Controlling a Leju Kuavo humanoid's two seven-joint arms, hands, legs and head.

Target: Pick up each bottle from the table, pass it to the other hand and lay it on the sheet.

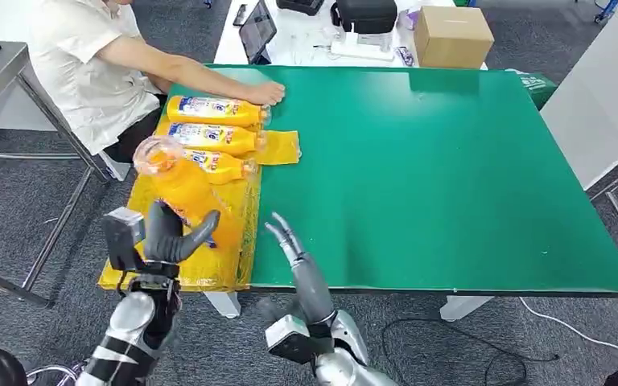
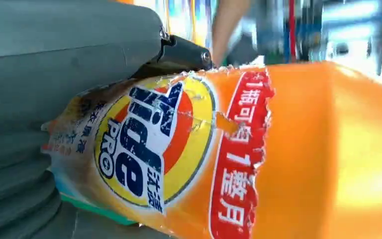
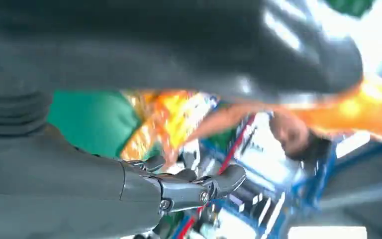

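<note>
Left hand (image 1: 169, 237) grips orange bottle (image 1: 181, 189) above yellow sheet (image 1: 233, 217); right hand (image 1: 294, 249) empty, fingers extended. Three bottles (image 1: 209, 137) lie on sheet by person's hand (image 1: 267, 93).

A glossy orange plastic bottle (image 1: 185, 191) with torn paper label; crinkly shiny yellow sheet (image 1: 233, 233); glossy green table (image 1: 451, 177).

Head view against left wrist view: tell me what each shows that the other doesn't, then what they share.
The head view alone shows the yellow sheet and the right hand, holding nothing. The left wrist view alone shows the held bottle's torn label. Both show the left hand holding the orange bottle, at least part of the green table and of the lying bottles, and a person's arm.
</note>
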